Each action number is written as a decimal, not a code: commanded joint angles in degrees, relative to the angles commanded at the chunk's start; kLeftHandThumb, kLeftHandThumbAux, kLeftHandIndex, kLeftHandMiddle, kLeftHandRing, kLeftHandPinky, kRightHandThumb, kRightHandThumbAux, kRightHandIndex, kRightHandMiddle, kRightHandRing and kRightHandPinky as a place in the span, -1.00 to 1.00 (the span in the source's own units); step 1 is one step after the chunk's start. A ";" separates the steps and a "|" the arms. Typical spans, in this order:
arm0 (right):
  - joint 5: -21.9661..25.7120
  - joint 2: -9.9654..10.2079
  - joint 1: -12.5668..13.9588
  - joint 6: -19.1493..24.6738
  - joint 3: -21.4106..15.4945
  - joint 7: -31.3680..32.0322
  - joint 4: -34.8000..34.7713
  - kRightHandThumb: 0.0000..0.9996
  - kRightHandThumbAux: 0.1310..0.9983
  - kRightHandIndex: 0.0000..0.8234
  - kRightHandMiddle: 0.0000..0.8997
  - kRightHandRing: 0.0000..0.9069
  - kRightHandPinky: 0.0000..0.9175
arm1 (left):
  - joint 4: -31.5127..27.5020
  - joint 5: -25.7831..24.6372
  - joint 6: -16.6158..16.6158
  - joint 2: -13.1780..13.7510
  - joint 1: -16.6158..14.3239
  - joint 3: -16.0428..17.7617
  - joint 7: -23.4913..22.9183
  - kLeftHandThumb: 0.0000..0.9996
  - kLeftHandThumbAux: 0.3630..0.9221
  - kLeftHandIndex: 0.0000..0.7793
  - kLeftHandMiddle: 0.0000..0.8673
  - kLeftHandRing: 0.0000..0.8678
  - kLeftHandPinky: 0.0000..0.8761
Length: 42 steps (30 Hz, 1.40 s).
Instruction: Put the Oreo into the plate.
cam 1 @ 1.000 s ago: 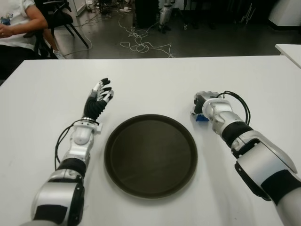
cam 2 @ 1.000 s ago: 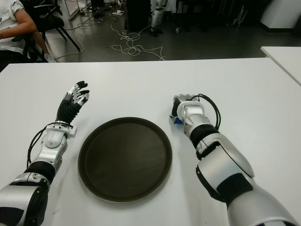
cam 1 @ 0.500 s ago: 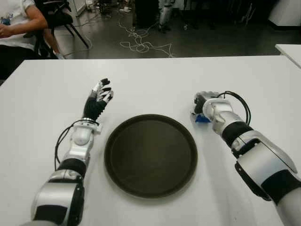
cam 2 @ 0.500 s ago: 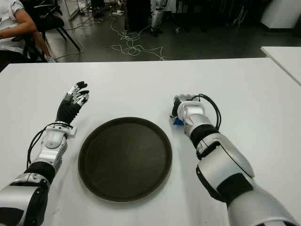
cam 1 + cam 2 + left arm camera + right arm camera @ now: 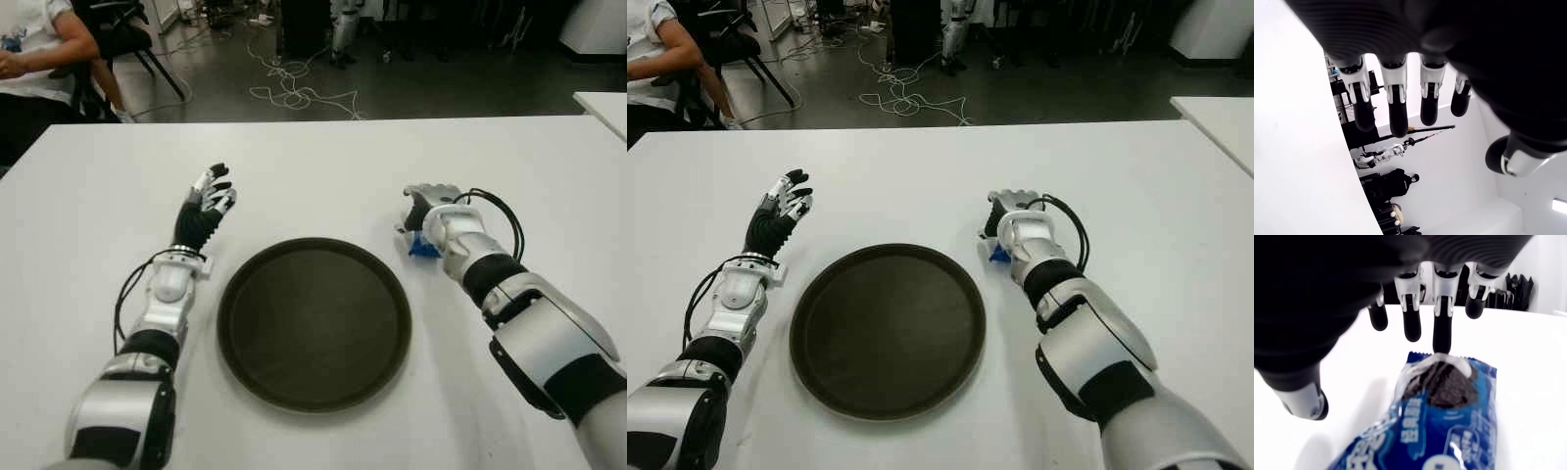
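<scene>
Right hand over the Oreo, just right of the plate.

Its fingers hang spread above the blue packet on the tabletop, seemingly not gripping it. Left hand, fingers relaxed and empty, shows left of the plate.

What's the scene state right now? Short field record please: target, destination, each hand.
target: Oreo pack, blue wrapper, lying on the white table, just right of the plate
destination: dark round plate, nothing in it
right hand: right hand over the Oreo pack, fingers extended above it, not closed on it
left hand: left hand left of the plate, fingers spread, holding nothing
task status: Oreo pack not yet grasped
</scene>
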 joint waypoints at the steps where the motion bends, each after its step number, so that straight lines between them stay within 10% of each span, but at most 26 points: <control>1: -0.03 -0.04 0.05 -0.10 0.05 -0.03 0.04 -0.45 0.00 -0.40 0.27 0.25 -0.91 | 0.10 -0.01 -0.05 -0.01 -0.02 0.01 -0.01 -0.01 -0.60 -0.76 -0.68 -0.68 -0.61; 15: 0.67 -0.35 0.50 -0.66 -0.72 -0.54 -0.58 -0.59 -0.11 -0.54 0.17 0.18 -0.99 | 0.33 -0.12 -0.23 -0.05 -0.18 0.11 -0.03 -0.02 -0.64 -0.70 -0.65 -0.64 -0.56; 18: 0.75 -0.27 0.44 -0.20 -0.89 -0.58 -0.71 -0.71 -0.29 -0.84 -0.54 -0.50 -1.00 | 0.42 0.21 -0.30 0.06 -0.22 -0.07 0.28 -0.05 -0.64 -0.71 -0.64 -0.64 -0.58; 23: 0.96 -0.18 0.32 0.25 -1.20 0.02 -0.83 -0.83 -0.43 -0.97 -0.92 -0.90 -1.00 | 0.63 0.59 -0.34 0.18 -0.27 -0.22 0.67 -0.07 -0.64 -0.72 -0.64 -0.65 -0.61; 42: 0.56 -2.59 0.53 4.10 -0.96 6.41 -8.20 -1.00 -0.63 -1.00 -1.00 -1.00 -1.00 | 0.44 0.31 -0.11 0.01 -0.10 -0.07 0.11 -0.01 -0.62 -0.72 -0.66 -0.67 -0.62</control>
